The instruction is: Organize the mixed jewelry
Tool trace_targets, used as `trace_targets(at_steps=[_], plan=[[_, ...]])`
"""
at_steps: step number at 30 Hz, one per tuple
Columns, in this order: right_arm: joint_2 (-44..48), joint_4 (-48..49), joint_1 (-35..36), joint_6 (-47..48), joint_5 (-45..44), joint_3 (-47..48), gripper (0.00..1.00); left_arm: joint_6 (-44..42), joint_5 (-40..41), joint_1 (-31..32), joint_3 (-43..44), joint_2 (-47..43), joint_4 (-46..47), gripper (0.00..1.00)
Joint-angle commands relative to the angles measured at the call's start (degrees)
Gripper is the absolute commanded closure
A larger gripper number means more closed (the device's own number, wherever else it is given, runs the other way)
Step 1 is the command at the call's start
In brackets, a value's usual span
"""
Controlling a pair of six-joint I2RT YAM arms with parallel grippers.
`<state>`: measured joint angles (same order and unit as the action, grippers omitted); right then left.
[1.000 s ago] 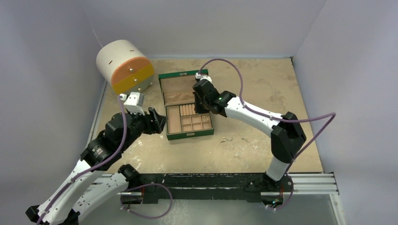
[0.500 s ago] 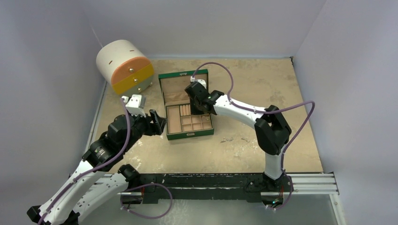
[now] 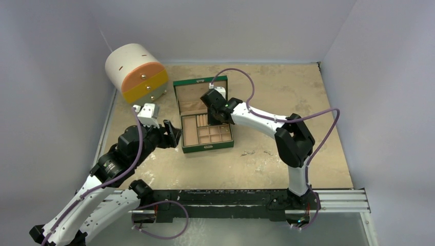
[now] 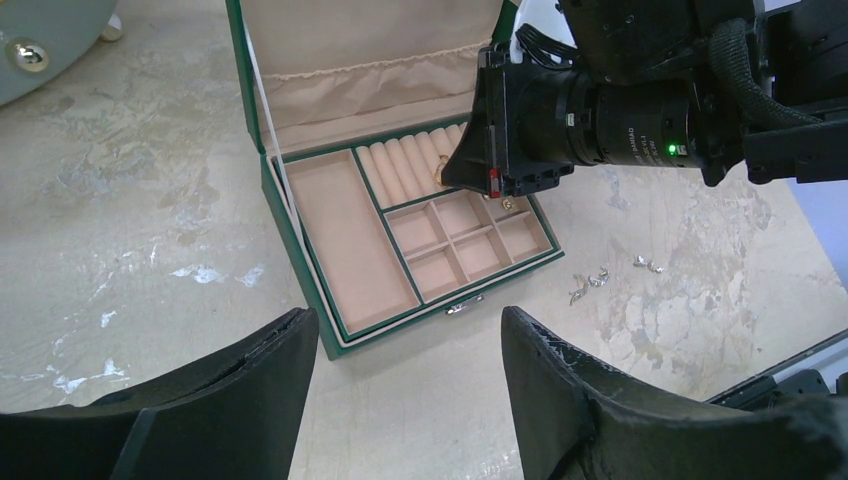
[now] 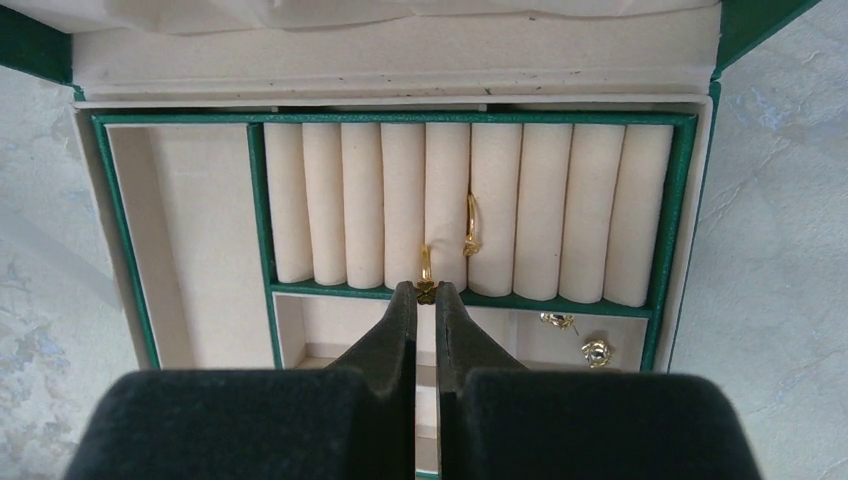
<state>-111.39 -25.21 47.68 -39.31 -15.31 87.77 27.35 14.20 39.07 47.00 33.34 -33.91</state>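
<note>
While the right claw pinches a small gold ring between its narrowed fingertips, it hangs over the near edge of the ring rolls in the green jewelry box, right at the green divider that parts the rolls from the small compartments. The ring sits at the foot of the groove between two middle rolls. A second gold ring is tucked into the next groove to the right. Two gold earrings lie in the small compartment just below the divider, on the right.

The lid stands open at the far side of the box. The left claw hovers spread wide, holding nothing, near the box's front left corner. A broad stretch of desk lies to the right of the box, and a few silvery pieces lie on it near the box's front right corner. A round canister sits at the desk's far left corner, apart from the box.
</note>
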Motion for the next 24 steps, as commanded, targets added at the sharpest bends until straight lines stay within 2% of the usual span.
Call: trace_targets(at_steps=[1, 22, 24], plan=[[-0.6, -0.9, 0.3, -1.9, -1.0, 2.9, 1.0, -1.1, 0.8, 0.0, 0.0, -0.4, 2.8, 0.33], [-6.1, -0.4, 0.2, -3.4, -0.7, 4.1, 1.0, -1.0, 1.7, 0.1, -0.1, 0.0, 2.6, 0.32], [-5.4, -0.3, 0.3, -3.2, -0.6, 3.8, 0.91, -1.0, 1.7, 0.0, -0.1, 0.0, 2.6, 0.32]])
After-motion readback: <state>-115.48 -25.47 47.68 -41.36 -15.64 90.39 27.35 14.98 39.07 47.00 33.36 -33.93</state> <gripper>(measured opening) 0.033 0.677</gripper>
